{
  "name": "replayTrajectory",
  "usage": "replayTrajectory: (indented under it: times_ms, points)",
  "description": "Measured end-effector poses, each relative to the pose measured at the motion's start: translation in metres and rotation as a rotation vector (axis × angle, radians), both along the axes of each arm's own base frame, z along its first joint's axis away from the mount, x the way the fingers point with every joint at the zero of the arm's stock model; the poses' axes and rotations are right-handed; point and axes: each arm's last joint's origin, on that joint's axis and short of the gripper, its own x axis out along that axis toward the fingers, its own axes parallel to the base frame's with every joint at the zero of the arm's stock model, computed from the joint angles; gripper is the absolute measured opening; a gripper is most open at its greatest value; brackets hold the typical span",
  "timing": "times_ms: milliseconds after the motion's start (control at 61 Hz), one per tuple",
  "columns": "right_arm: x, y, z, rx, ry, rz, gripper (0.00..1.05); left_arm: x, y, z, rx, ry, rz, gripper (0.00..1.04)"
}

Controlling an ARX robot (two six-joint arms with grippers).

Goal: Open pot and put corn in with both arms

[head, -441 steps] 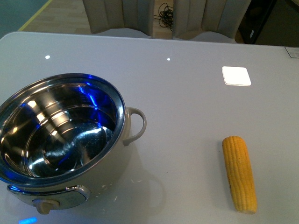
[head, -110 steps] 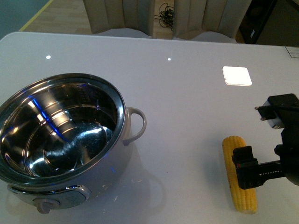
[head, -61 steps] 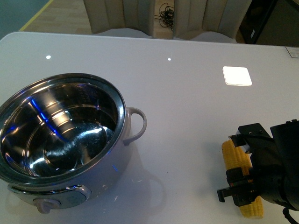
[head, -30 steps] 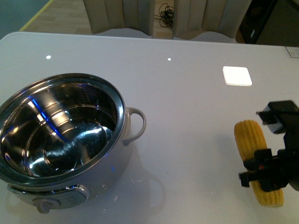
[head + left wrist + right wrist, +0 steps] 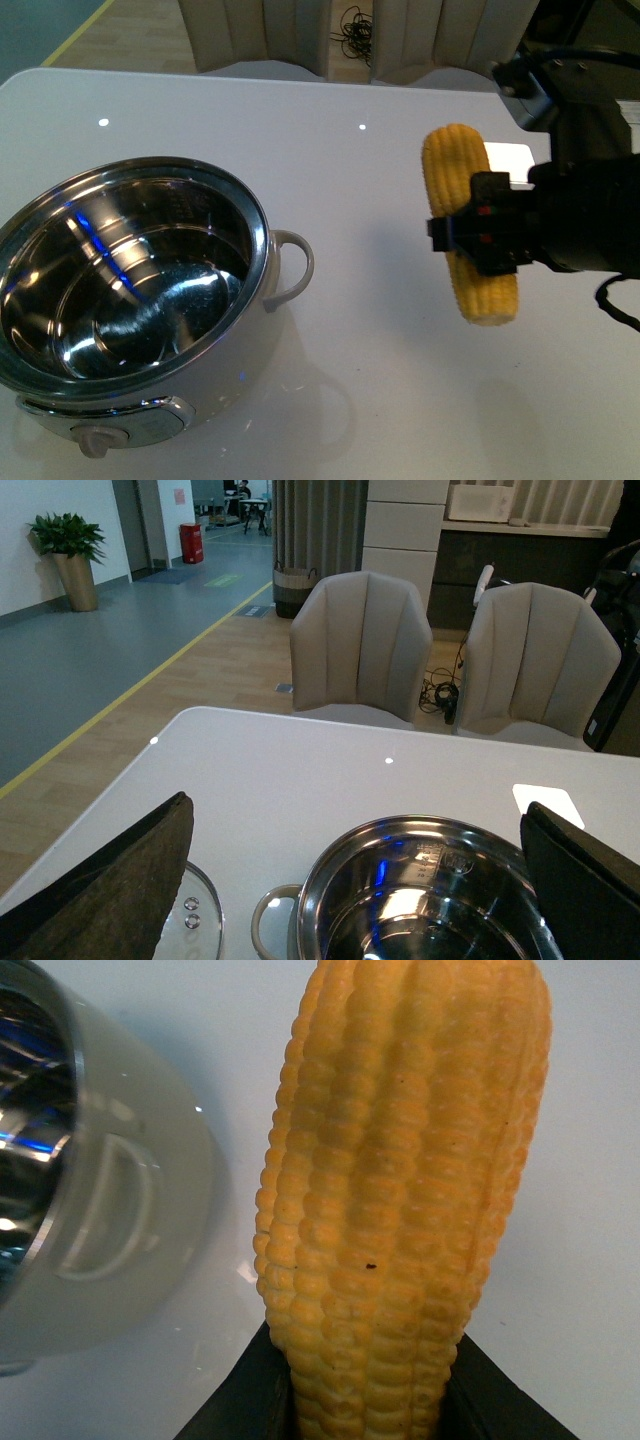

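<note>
**Q:** What lies nearest in the front view?
**A:** The pot (image 5: 135,290), on the robot's left side of the white worktop (image 5: 330,160). It is open and its steel interior is exposed. Its knob (image 5: 98,440) faces the camera, and its handle (image 5: 291,265) points toward the robot's right.

**Q:** Where is the lid?
**A:** The left wrist view shows a glass lid (image 5: 198,918) lying flat on the worktop just beside the pot. Only part of it is in frame.

**Q:** Where is the corn?
**A:** The corn (image 5: 468,225) is held above the worktop, to the right of the pot and apart from it. The right end effector (image 5: 478,238) is clamped across its middle. In the right wrist view the kernels rise between two black fingers (image 5: 235,1400), with the pot's wall beyond.

**Q:** And the left end effector?
**A:** The left end effector (image 5: 355,880) appears only in its own wrist view. Its dark pads (image 5: 110,890) stand wide apart, gripping nothing, and the pot is seen between them.

**Q:** What lies farthest away?
**A:** A white square (image 5: 510,160) lies on the worktop, partly hidden behind the corn. Two beige chairs (image 5: 362,645) stand past the far edge.
</note>
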Motion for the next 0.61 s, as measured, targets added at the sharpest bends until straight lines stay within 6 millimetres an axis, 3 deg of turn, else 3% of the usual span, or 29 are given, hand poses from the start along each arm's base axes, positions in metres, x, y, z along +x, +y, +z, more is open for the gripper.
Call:
replayTrajectory:
  times_ms: [197, 607]
  points:
    - [0.011, 0.030, 0.020, 0.107, -0.004, 0.020, 0.22, 0.000, 0.000, 0.000, 0.000, 0.000, 0.000, 0.98]
    - [0.038, 0.083, 0.031, 0.236, 0.084, 0.020, 0.23, 0.000, 0.000, 0.000, 0.000, 0.000, 0.000, 0.98]
